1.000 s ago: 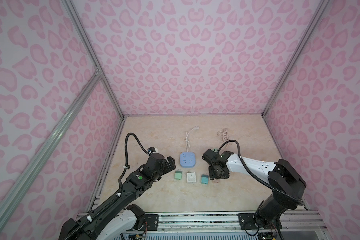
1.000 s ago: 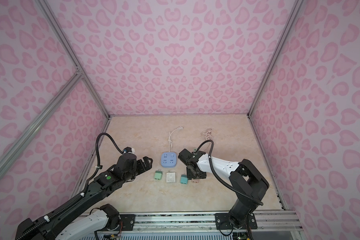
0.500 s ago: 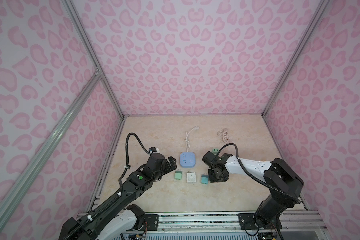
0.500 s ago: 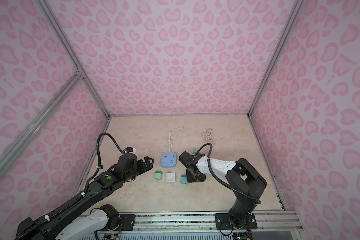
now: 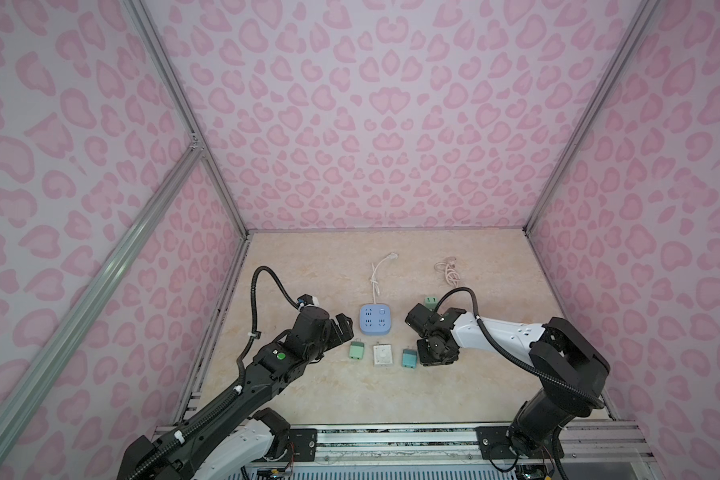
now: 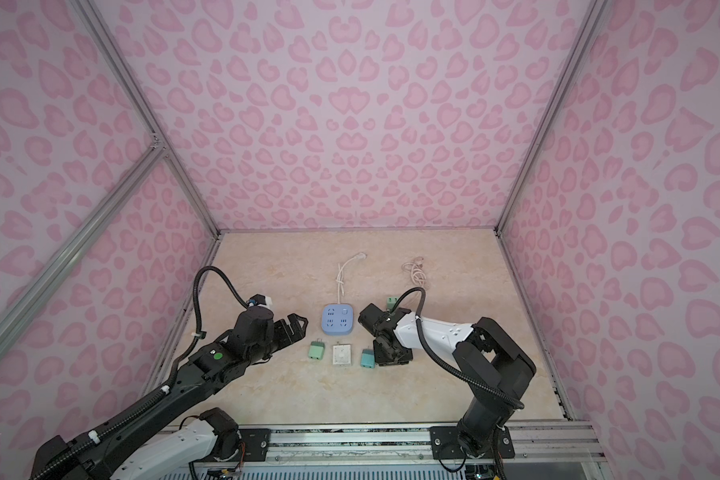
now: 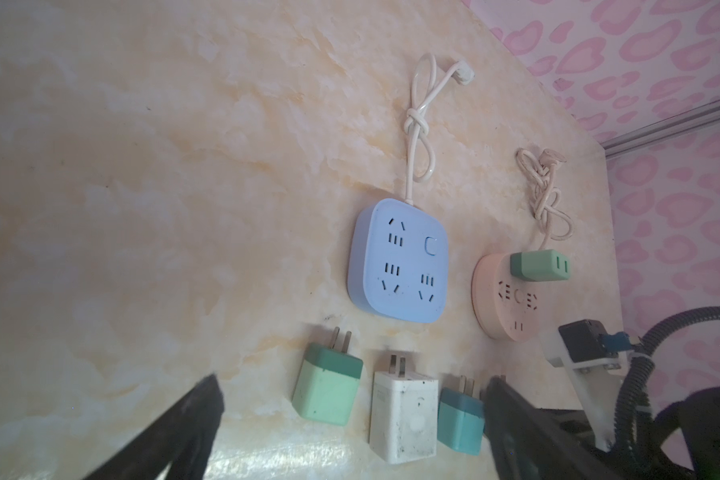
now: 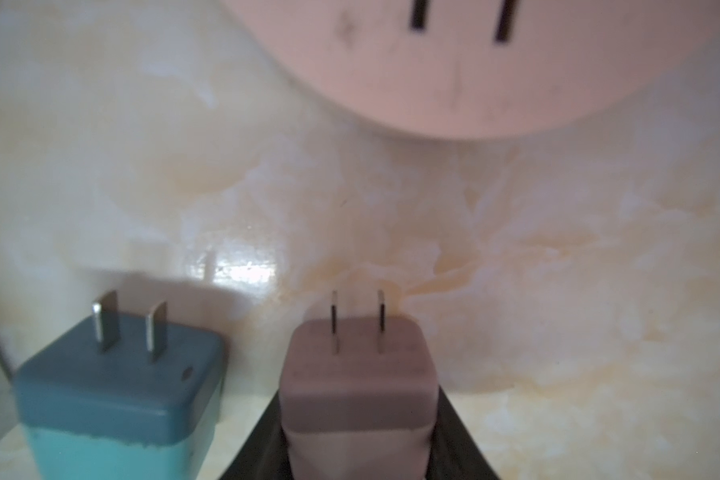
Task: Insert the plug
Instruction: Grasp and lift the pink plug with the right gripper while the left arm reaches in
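A pink plug (image 8: 358,374) lies on the table with its two prongs pointing at the round pink power strip (image 8: 474,62). My right gripper (image 8: 358,399) is closing on this plug, one black finger at each side. In both top views the right gripper (image 5: 435,355) hides the plug. My left gripper (image 7: 353,384) is open and empty, hovering left of the blue square power strip (image 5: 376,318).
A light green plug (image 5: 356,350), a white plug (image 5: 382,354) and a teal plug (image 5: 409,358) lie in a row in front of the blue strip. A green plug (image 7: 539,266) sits in the pink strip (image 7: 508,299). Both strips' cords trail toward the back wall.
My right gripper's jaws have narrowed onto the pink plug and settled slightly lower beside the teal plug. The left arm has stayed put.
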{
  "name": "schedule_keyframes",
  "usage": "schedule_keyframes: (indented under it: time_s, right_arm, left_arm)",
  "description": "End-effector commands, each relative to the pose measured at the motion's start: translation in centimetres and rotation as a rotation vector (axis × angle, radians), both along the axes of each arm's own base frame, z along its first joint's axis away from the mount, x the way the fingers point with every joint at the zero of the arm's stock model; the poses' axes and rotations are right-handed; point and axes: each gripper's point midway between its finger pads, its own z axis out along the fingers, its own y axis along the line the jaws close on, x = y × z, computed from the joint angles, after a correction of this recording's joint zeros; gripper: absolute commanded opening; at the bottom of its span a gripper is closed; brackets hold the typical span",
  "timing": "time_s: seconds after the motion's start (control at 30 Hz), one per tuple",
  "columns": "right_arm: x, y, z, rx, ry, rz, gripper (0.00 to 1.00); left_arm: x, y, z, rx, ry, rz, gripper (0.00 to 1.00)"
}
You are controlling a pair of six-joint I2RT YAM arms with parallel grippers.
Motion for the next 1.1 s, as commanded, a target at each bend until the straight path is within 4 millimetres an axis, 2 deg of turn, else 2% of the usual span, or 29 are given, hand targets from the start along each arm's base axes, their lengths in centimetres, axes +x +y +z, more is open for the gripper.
schedule_keyframes:
  time_s: [0.0, 0.1, 0.2, 0.3, 0.4, 0.53, 0.7, 0.87, 1.07]
  right_arm:
    - [0.1, -0.2, 0.4, -0.011, -0.013, 0.042, 0.32]
    - [0.4, 0.5, 2.0, 0.022, -0.048, 0.132, 0.2]
    - [0.5, 1.2, 4.0, 0.036, -0.095, 0.231, 0.17]
    - [0.6, 1.8, 5.9, 0.035, -0.148, 0.31, 0.13]
    - [0.7, 2.5, 7.6, 0.051, -0.195, 0.363, 0.06]
    - [0.2, 4.0, 9.6, 0.124, -0.242, 0.419, 0.05]
    - [-1.2, 6.4, 11.5, 0.214, -0.284, 0.53, 0.04]
    - [-1.9, 7.7, 12.4, 0.254, -0.295, 0.587, 0.04]
    - [-2.2, 8.9, 13.5, 0.286, -0.313, 0.626, 0.04]
  left_arm:
    - [0.3, -0.1, 0.4, -0.008, -0.021, 0.001, 1.0]
    - [0.2, -0.9, 0.7, -0.019, -0.017, -0.044, 0.99]
    - [0.0, -2.2, 1.0, -0.014, 0.01, -0.128, 0.99]
    - [-0.5, -4.1, 1.0, -0.042, 0.055, -0.228, 0.99]
    - [-1.0, -6.6, 1.3, -0.135, 0.085, -0.323, 0.99]
    - [-1.4, -9.7, 1.7, -0.283, 0.121, -0.422, 0.97]
    - [-1.5, -10.8, 1.8, -0.318, 0.128, -0.453, 0.94]
    - [-2.4, -12.5, 3.2, -0.384, 0.116, -0.542, 0.92]
    - [-3.9, -14.0, 3.9, -0.4, 0.114, -0.619, 0.84]
